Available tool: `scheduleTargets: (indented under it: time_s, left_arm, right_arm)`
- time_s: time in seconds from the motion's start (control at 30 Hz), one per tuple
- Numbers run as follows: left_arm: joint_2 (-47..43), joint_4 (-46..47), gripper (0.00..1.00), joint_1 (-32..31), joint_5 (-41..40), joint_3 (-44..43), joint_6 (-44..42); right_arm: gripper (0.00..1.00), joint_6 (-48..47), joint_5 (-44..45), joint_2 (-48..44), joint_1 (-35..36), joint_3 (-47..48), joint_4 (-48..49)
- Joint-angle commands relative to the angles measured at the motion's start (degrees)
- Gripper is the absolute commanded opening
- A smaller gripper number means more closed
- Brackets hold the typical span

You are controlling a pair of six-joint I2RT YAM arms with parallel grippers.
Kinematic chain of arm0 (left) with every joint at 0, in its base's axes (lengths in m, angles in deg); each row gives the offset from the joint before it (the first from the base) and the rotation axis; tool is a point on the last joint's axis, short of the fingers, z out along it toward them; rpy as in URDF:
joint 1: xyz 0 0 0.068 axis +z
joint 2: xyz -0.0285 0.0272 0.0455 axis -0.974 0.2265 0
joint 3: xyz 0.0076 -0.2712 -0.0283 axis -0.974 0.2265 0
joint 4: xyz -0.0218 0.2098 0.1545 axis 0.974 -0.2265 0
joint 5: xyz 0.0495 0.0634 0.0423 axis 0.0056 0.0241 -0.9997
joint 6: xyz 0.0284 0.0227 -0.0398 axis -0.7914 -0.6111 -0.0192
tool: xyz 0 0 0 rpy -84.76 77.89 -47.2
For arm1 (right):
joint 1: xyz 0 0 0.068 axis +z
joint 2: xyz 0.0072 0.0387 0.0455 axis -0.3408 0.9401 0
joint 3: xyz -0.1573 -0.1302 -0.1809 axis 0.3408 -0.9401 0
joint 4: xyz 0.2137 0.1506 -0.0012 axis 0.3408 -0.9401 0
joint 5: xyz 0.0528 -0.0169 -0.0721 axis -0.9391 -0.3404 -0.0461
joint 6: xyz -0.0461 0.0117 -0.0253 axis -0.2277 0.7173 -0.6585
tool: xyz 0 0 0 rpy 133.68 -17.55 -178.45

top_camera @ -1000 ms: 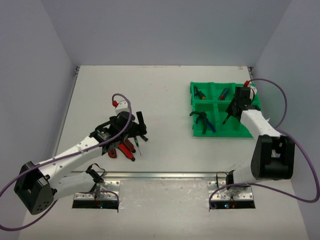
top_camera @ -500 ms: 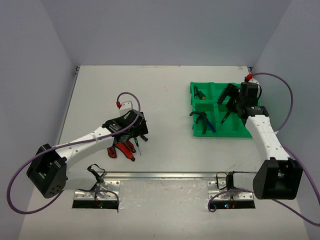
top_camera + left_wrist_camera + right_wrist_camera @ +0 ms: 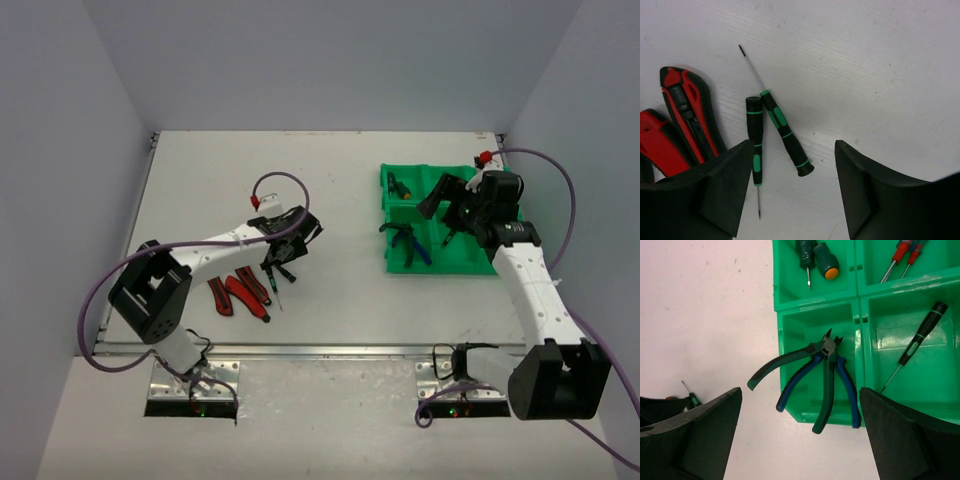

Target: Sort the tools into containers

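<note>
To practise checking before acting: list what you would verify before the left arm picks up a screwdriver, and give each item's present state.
1. Left gripper open: ok.
2. Target screwdriver between its fingers: ok.
3. Target lying alone: not ok; a second screwdriver lies right beside it.
4. Right gripper open and empty: ok.
5. Pliers fully inside the tray: not ok; handles overhang the rim.
6. Arms well apart: ok.

The green tray (image 3: 817, 301) holds blue- and dark-handled pliers (image 3: 829, 352), seemingly two crossed pairs, overhanging its near-left compartment. A slim black screwdriver (image 3: 920, 337) leans in the next compartment. Two green-banded screwdrivers (image 3: 782, 130) and red cutters (image 3: 690, 112) lie outside.
</note>
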Motion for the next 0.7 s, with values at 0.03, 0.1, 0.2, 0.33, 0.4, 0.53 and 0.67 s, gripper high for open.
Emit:
scheduleTargets:
  time_s: [0.03,0.1,0.2,0.33,0.4,0.53,0.67]
  left_arm:
    - [6.2,-3.4,0.61,-1.4,-2.1,-6.0,7.1]
    - [7.9,-5.2,0.56,-1.4,-2.3,-7.0,8.9]
    - [9.6,-5.6,0.52,-1.7,-1.9,-7.3,10.0]
    - [11.8,-4.6,0.50,-2.0,-0.4,-6.8,10.2]
    - [12.9,-3.7,0.49,-2.2,0.9,-6.2,10.0]
    - [14.2,0.6,0.45,-2.1,3.0,-4.8,7.9]
    - [15.8,4.5,0.32,-2.1,5.1,-4.6,5.3]
  right_arm:
    - [0.99,-1.6,-2.8,0.3,0.1,-0.5,1.8]
    - [0.99,-1.9,-2.7,-0.1,0.1,-0.4,1.4]
    - [0.99,-2.0,-3.0,-0.7,0.1,-0.9,1.7]
    - [0.99,-2.0,-4.1,-0.9,0.1,-0.9,1.7]
    - [0.99,-2.0,-4.2,-1.0,0.1,-1.0,1.6]
    - [0.99,-1.8,-4.9,-1.4,0.1,-1.3,1.8]
    - [0.99,-1.8,-5.2,-1.7,0.1,-1.4,1.9]
